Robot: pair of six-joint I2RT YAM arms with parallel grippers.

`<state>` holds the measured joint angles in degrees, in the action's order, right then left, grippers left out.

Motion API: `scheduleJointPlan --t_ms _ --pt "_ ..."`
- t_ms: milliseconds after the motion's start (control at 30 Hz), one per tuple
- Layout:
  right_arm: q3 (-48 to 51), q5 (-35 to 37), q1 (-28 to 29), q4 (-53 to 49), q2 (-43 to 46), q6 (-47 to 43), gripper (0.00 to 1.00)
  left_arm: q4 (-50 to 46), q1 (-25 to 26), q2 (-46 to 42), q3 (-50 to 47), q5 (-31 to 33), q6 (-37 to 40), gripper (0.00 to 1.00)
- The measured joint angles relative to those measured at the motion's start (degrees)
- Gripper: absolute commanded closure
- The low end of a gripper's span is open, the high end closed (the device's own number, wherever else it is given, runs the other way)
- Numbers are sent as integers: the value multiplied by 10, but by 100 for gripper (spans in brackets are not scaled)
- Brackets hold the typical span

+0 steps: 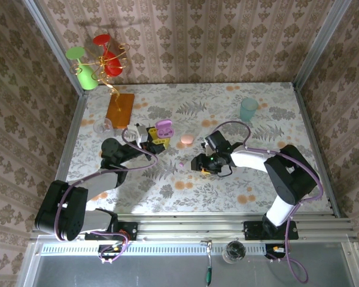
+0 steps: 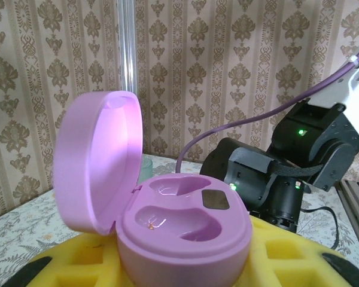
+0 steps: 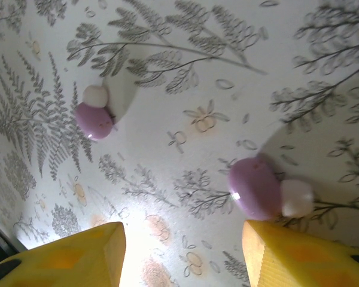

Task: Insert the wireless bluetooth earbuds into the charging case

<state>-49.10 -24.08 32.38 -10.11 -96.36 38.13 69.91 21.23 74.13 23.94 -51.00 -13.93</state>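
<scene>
Fern-printed surface [image 1: 227, 191] under both arms, nothing seated yet: left claw [image 1: 149, 139] clamps the open lilac plastic charging case [image 2: 185, 230], sockets empty. Right claw [image 3: 182, 251], jaws apart, hovers over one glossy lilac earbud [image 3: 257, 188]; second earbud [image 3: 94, 116] lies nearby, both loose.

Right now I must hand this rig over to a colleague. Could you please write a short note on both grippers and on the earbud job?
Left gripper: shut on the lilac charging case; its lid is open and both slots are empty.
Right gripper: open, holding nothing, above one lilac earbud and a second earbud, both lying apart on the table.
Done: the case is open and gripped.
Left to do: pick up each earbud and seat it in the case. Neither is inserted yet.
</scene>
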Motion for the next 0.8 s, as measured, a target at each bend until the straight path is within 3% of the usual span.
scheduleJointPlan --t_ms 167,367,600,800 --pt "-6 38 14 -50 45 -18 44 2 -18 0 -11 2 0 64" --pt "-96 185 56 -182 50 -82 44 4 -85 -3 -34 10 0 64" --pt "-217 383 130 -304 -46 -141 48 5 -147 -45 -49 13 -8 64" --pt "-285 492 178 -370 -139 -176 55 5 -165 -68 -58 13 -19 64"
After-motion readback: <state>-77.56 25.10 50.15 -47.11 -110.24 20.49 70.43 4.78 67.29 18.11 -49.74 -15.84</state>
